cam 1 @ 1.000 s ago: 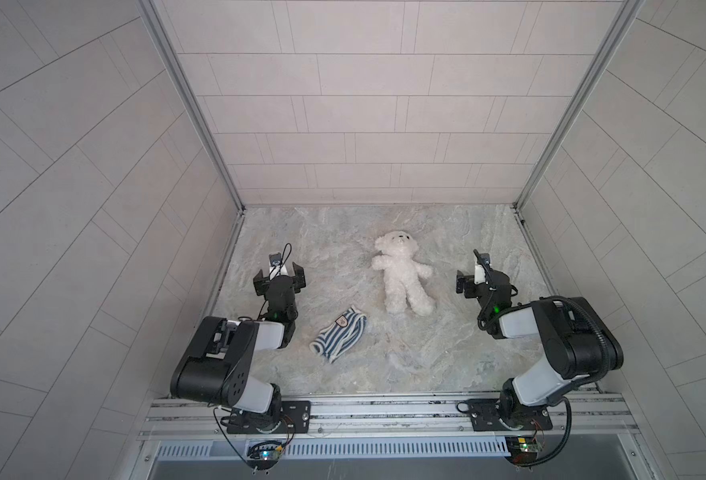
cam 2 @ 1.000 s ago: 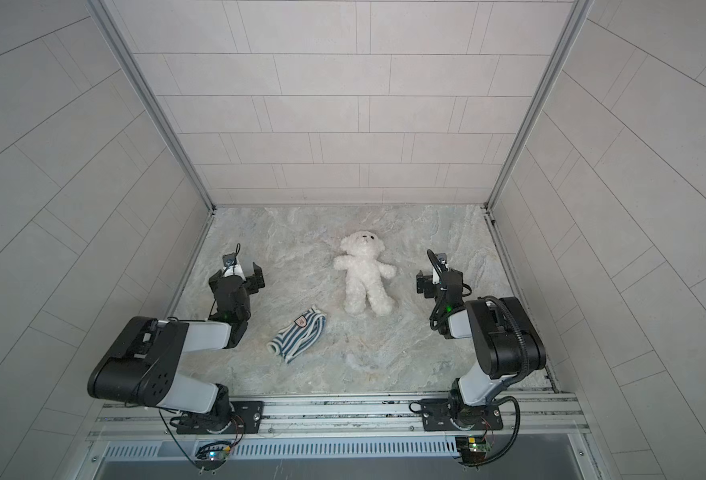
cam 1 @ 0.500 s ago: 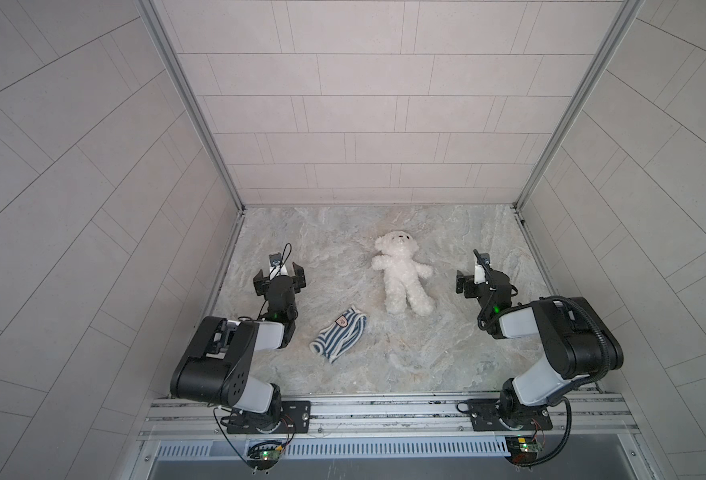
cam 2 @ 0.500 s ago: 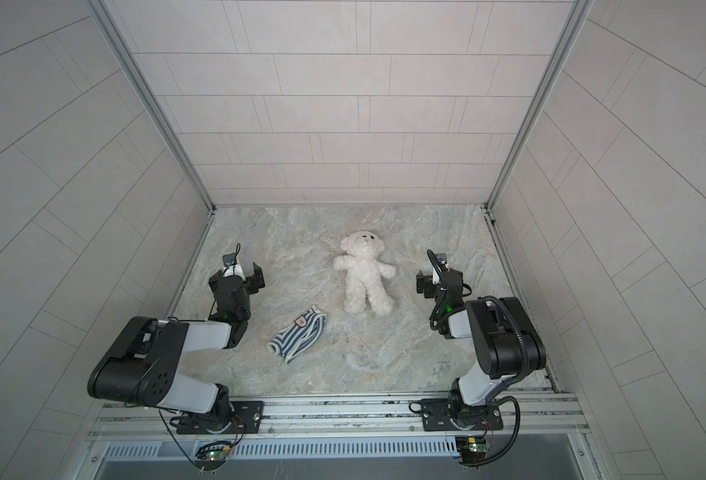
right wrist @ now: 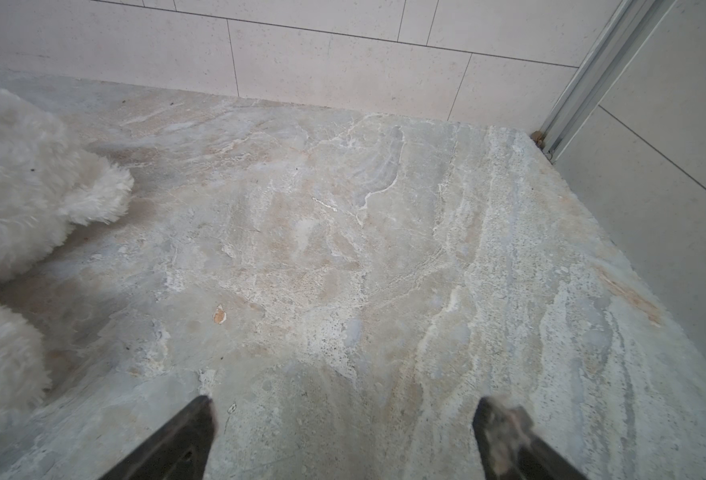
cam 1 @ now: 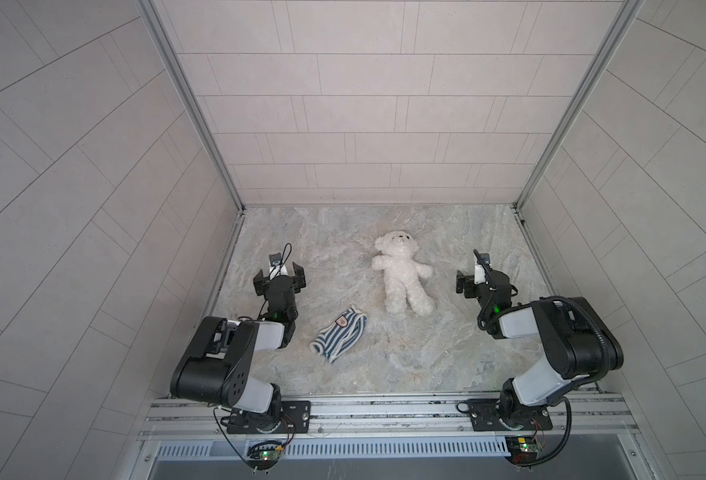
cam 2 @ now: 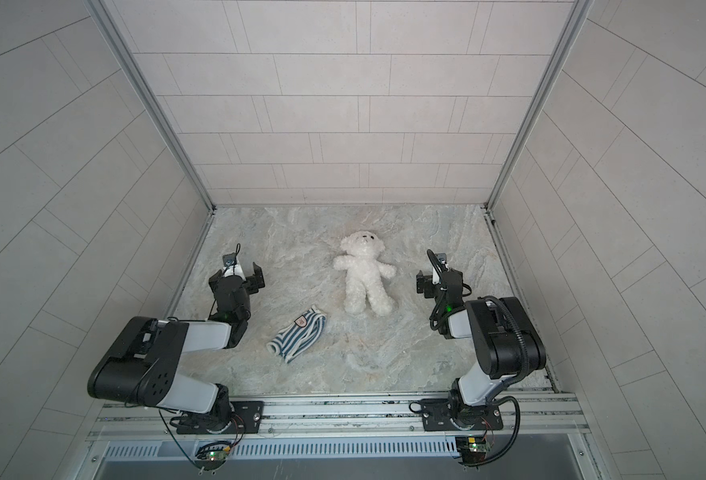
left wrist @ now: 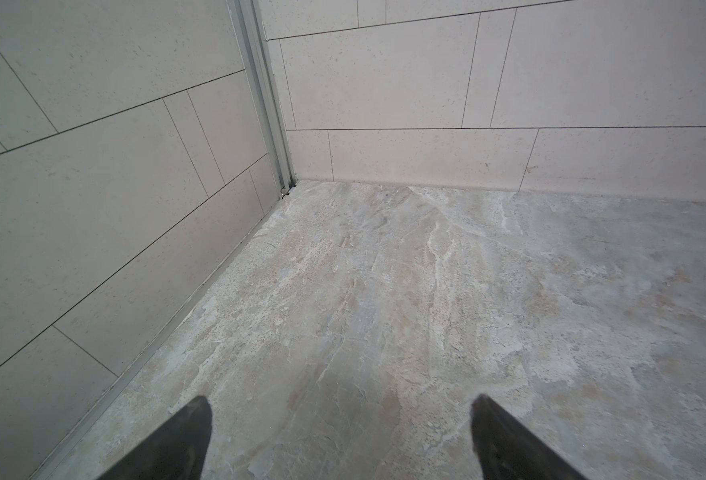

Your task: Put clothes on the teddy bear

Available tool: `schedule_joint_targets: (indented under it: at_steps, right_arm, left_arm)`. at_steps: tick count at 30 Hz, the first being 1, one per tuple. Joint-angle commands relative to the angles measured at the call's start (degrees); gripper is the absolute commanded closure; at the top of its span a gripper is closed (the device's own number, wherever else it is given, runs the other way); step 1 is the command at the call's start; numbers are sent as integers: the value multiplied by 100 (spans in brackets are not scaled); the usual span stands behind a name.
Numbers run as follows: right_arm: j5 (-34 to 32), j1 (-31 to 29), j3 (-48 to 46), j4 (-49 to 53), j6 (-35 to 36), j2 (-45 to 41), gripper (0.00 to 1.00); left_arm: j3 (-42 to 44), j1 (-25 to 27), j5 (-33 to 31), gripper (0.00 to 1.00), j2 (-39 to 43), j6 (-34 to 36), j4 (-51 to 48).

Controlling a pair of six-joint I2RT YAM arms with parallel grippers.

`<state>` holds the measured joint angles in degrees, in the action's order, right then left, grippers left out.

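Note:
The teddy bear [cam 1: 403, 278] [cam 2: 365, 278], white and fluffy, lies on its back in the middle of the marble floor with its head toward the back wall. The right wrist view catches its arm and side [right wrist: 18, 199]. A blue-and-white striped shirt [cam 1: 338, 338] [cam 2: 297, 338] lies crumpled nearer the front, left of the bear. My left gripper [cam 1: 279, 276] [cam 2: 238, 277] [left wrist: 340, 399] is open and empty, left of the shirt. My right gripper [cam 1: 482, 278] [cam 2: 438, 280] [right wrist: 343, 399] is open and empty, right of the bear and apart from it.
Tiled walls close the floor on the left [cam 1: 93, 208], back [cam 1: 376, 124] and right [cam 1: 633, 208]. A metal rail [cam 1: 384, 409] with both arm bases runs along the front edge. Metal corner posts [left wrist: 268, 104] [right wrist: 584, 75] stand at the back corners.

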<state>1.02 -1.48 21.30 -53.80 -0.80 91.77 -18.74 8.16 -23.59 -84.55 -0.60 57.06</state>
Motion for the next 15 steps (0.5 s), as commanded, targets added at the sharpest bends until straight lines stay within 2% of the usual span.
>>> schedule_joint_targets:
  at_steps: [1,15]
  right_arm:
    - [27,-11,-14,-183,122,-71,0]
    - [-223,-19,39,-78,49,-71,0]
  left_arm:
    - [-51,-2,-4,0,39,-56,32]
    - [-50,-3,-3,0,31,-69,25]
